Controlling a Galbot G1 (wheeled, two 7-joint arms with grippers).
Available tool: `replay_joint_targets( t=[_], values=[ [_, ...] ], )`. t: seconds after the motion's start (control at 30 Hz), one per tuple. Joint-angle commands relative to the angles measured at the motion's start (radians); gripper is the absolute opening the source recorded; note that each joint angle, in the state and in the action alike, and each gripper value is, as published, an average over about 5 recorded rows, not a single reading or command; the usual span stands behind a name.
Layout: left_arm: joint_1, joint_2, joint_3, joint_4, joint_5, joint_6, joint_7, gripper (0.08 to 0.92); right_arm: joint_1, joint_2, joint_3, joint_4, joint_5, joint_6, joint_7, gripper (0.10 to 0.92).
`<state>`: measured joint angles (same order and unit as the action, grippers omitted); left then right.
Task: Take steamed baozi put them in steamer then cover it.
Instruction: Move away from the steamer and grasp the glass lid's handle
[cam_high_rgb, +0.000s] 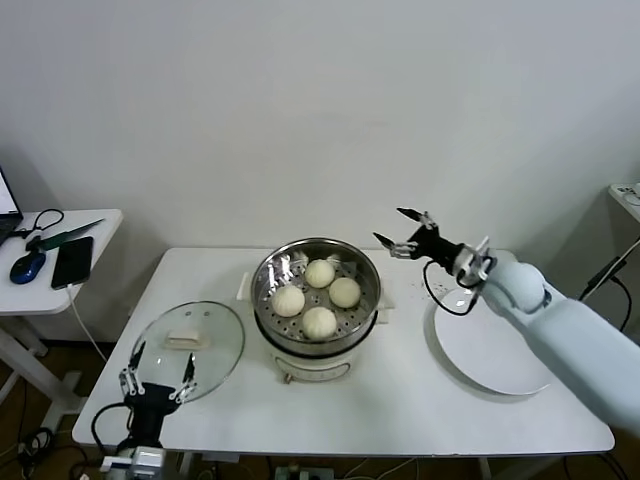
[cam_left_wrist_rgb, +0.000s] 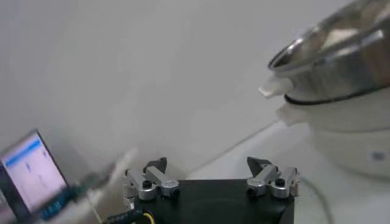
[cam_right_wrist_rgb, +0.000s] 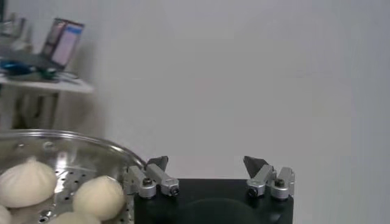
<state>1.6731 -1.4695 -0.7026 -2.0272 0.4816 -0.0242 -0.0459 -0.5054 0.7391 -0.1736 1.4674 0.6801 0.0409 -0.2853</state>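
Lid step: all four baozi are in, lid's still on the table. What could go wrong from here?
1. The cover lies flat by the table's front edge, just ahead of the open left end effector; a poor grip on its white handle could push it off.
2. The right end effector, open and empty, hovers beside the steamer; it may hit a swung-in cover.
3. The baozi sit high on the tray; a tilted cover might squash one.

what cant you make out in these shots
- Steamer controls and lower front: head view looks down from above, too small to read.
- Cover near edge: head view, left gripper stands in front of it.
- Plate right part: head view, hidden by the right arm behind the right gripper.
- Baozi: right wrist view, cut off at the edge.
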Motion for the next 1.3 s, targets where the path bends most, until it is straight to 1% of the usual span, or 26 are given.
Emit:
replay_joint_targets(
  t=[0.03, 0.27, 0.4, 0.47, 0.57, 0.77, 0.9, 1.13, 1.3],
  values=[
    [-0.017, 0.036, -0.04, -0.012, 0.588, 0.014, -0.001, 0.823, -0.546, 0.093, 0.558, 0.11, -0.084, -0.054, 0.068, 0.823],
    [-0.048, 0.076, -0.06, 0.039, 0.917, 0.048, 0.073, 0.823, -0.673, 0.167, 0.662, 0.133, -0.134, -0.056, 0.054, 0.823],
    [-0.081, 0.098, -0.05, 0.103, 1.017, 0.053, 0.088, 0.823, -0.698, 0.188, 0.68, 0.127, -0.154, -0.052, 0.047, 0.823],
    [-0.104, 0.105, -0.037, 0.145, 1.021, 0.049, 0.079, 0.823, -0.701, 0.195, 0.681, 0.122, -0.165, -0.05, 0.047, 0.823],
    [-0.151, 0.109, -0.018, 0.213, 1.009, 0.035, 0.043, 0.823, -0.703, 0.202, 0.68, 0.121, -0.179, -0.051, 0.047, 0.823],
    [-0.266, 0.125, -0.003, 0.357, 0.968, -0.079, -0.005, 0.823, -0.702, 0.216, 0.68, 0.113, -0.211, -0.05, 0.045, 0.823],
    [-0.322, 0.135, 0.001, 0.434, 0.954, -0.114, -0.017, 0.823, -0.705, 0.224, 0.682, 0.106, -0.23, -0.046, 0.042, 0.823],
    [-0.39, 0.135, 0.008, 0.53, 0.95, -0.119, -0.017, 0.823, -0.703, 0.238, 0.681, 0.097, -0.251, -0.041, 0.039, 0.823],
    [-0.422, 0.128, 0.008, 0.576, 0.948, -0.108, -0.05, 0.823, -0.695, 0.242, 0.675, 0.091, -0.256, -0.039, 0.038, 0.823]
  ],
)
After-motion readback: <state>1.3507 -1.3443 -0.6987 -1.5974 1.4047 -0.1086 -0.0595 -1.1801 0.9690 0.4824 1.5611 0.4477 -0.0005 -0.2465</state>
